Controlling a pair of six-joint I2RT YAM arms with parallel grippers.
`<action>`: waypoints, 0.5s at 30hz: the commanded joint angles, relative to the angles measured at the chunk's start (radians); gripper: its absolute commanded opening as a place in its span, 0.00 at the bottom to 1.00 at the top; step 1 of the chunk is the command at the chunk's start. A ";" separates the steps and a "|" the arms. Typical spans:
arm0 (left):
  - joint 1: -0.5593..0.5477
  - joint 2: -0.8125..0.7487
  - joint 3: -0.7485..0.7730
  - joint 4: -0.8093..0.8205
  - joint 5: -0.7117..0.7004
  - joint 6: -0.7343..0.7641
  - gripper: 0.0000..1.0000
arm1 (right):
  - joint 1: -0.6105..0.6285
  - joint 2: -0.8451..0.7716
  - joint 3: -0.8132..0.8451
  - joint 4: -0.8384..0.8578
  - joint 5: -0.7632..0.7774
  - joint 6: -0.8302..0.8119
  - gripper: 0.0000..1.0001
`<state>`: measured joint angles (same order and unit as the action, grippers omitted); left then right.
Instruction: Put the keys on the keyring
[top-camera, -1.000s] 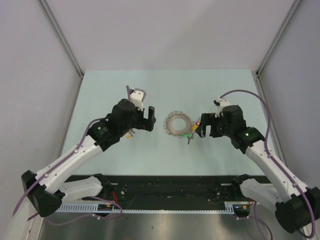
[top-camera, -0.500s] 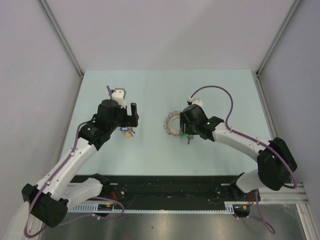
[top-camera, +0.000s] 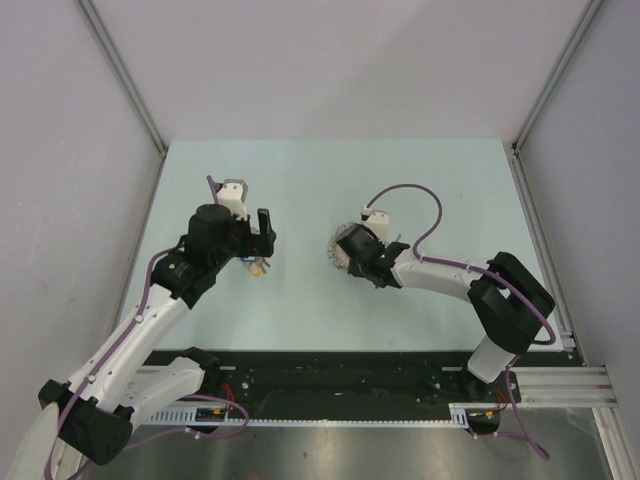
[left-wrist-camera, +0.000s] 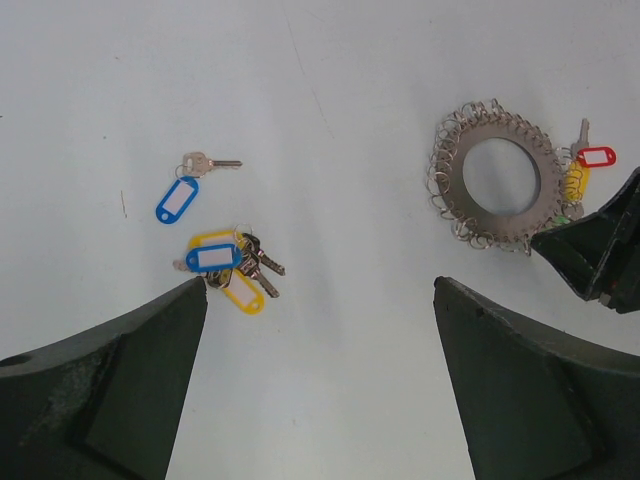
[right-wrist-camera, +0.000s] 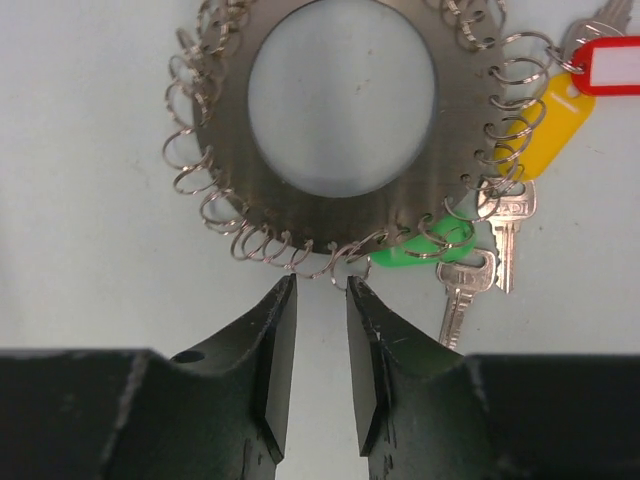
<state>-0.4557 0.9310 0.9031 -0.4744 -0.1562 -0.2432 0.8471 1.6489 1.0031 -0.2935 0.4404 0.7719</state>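
A: Narrow at the right fingers (right-wrist-camera: 280, 350), gripping nothing, just short of the keyring (right-wrist-camera: 220, 130) flat on the counter (left-wrist-camera: 350, 60).
B: Wide at the left fingers (left-wrist-camera: 130, 380), above the loose keys (left-wrist-camera: 225, 270). Risk?
A: Might nip one thin loop (right-wrist-camera: 345, 265), then slip or drag it.

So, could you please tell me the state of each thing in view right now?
Keyring, lying flat, red, yellow and green tagged keys hung on it.
Blue-tag key, loose, lying alone.
Key bunch, loose, blue and yellow tags, apart from the keyring.
Left pincer, wide open, empty.
Right pincer, narrow gap, empty, tips at the keyring's edge.
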 joint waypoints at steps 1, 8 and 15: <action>0.006 -0.015 -0.004 0.033 0.021 0.012 1.00 | -0.002 0.032 0.037 0.039 0.109 0.102 0.28; 0.006 -0.008 -0.007 0.033 0.027 0.013 1.00 | -0.006 0.074 0.035 0.060 0.123 0.115 0.24; 0.006 0.006 -0.015 0.056 0.124 0.025 1.00 | 0.015 0.039 0.035 0.100 0.037 0.023 0.25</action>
<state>-0.4557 0.9314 0.8970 -0.4721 -0.1181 -0.2424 0.8455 1.7168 1.0039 -0.2554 0.5007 0.8440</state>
